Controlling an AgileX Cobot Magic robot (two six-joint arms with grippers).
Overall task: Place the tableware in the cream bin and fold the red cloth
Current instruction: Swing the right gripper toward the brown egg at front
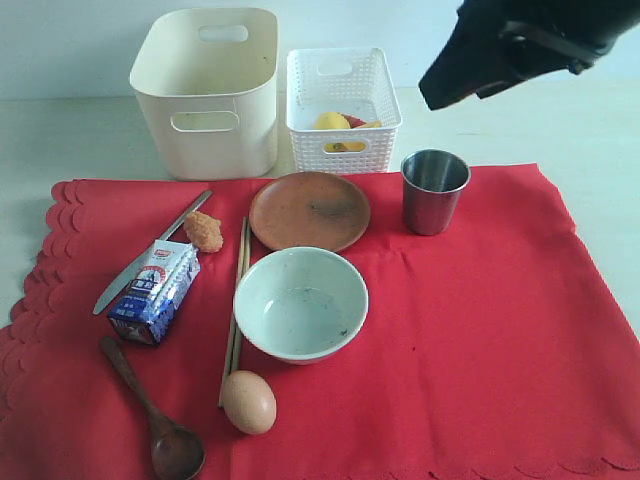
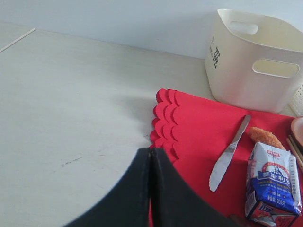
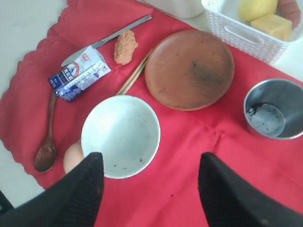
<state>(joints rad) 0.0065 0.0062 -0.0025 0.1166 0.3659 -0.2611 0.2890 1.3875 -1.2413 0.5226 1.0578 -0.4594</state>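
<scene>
The red cloth [image 1: 480, 330] carries a white bowl [image 1: 300, 303], brown plate [image 1: 309, 210], steel cup [image 1: 434, 190], knife [image 1: 150, 252], chopsticks [image 1: 238, 300] and wooden spoon [image 1: 150, 410]. The cream bin [image 1: 205, 90] stands behind the cloth at the back left. My right gripper [image 3: 150, 158] hangs open and empty high above the cloth, with the bowl [image 3: 120, 135] by one finger and the cup [image 3: 274, 113] off to the other side. My left gripper [image 2: 150, 151] is shut on nothing over the bare table, at the cloth's scalloped edge near the knife [image 2: 229, 153].
A white lattice basket [image 1: 342, 100] with food pieces stands right of the bin. On the cloth also lie a blue-and-white milk carton [image 1: 155, 290], a fried nugget [image 1: 203, 231] and an egg [image 1: 248, 401]. The right arm [image 1: 520, 45] hangs over the back right.
</scene>
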